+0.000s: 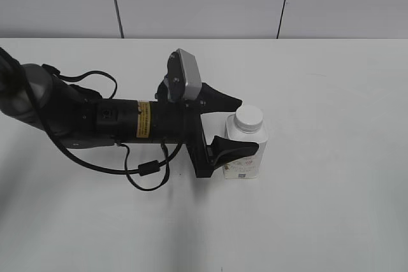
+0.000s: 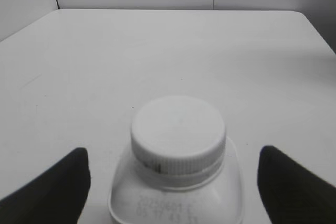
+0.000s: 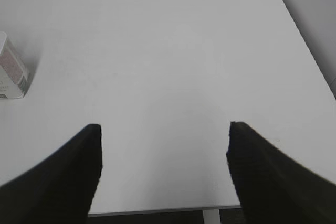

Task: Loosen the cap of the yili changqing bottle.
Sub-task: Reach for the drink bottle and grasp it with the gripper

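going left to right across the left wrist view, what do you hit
left finger of the left tool → the yili changqing bottle with its white cap on top, sitting between the fingers → right finger of the same tool, all over the white table.

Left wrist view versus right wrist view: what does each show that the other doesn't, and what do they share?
Only the left wrist view shows the cap, white with a ribbed rim, seated on the bottle, plus dark printed digits on the bottle's shoulder. The left gripper has its jaws spread wide, one on each side of the bottle, not touching it.

Only the right wrist view shows the bottle's pink-marked side at the left edge, and the table's near edge. The right gripper is open over bare table.

Both show the white table and open dark jaws.
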You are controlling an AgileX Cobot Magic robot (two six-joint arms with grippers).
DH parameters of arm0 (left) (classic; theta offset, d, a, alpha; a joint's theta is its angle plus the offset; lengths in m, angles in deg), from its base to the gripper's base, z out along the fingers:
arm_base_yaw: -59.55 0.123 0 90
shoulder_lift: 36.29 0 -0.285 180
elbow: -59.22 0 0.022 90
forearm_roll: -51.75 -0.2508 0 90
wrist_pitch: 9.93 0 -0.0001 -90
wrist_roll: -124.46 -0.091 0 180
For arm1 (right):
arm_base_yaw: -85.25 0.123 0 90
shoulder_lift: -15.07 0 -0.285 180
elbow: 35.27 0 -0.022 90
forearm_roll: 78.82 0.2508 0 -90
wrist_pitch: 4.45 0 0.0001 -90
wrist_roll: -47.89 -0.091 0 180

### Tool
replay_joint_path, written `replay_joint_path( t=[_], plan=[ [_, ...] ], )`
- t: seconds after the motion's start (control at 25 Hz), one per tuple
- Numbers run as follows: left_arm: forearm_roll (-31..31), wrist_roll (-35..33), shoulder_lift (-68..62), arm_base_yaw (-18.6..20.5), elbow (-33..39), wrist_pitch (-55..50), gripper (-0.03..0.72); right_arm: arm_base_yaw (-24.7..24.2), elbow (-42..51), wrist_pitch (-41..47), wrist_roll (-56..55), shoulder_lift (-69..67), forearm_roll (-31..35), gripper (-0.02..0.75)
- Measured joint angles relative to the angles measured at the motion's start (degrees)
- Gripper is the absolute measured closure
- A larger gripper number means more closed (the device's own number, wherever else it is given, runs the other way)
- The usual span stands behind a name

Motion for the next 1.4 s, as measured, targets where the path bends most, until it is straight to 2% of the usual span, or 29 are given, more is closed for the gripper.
replay_joint_path(
  t=[0.48,0.6,0.72,1.24,1.4],
  plan=[
    [-0.23,0.00,0.00,0.00,-0.07,-1.35,0.101,0.00,0.00,0.00,0.00,0.00,0.00,0.153],
    [-0.23,0.00,0.00,0.00,-0.07,-1.67,0.149,0.00,0.00,0.00,0.00,0.00,0.00,0.153],
    [-0.43,0.00,0.00,0.00,-0.07,-1.68,0.244,0.00,0.00,0.00,0.00,0.00,0.00,0.153],
    [-0.43,0.02,0.00,0.00,-0.07,-1.68,0.243,0.00,-0.20,-0.05,0.00,-0.27,0.00,0.153],
    [-0.43,0.02,0.00,0.00,-0.07,-1.68,0.243,0.00,-3.46,-2.37,0.00,-7.77,0.42,0.153]
  ],
)
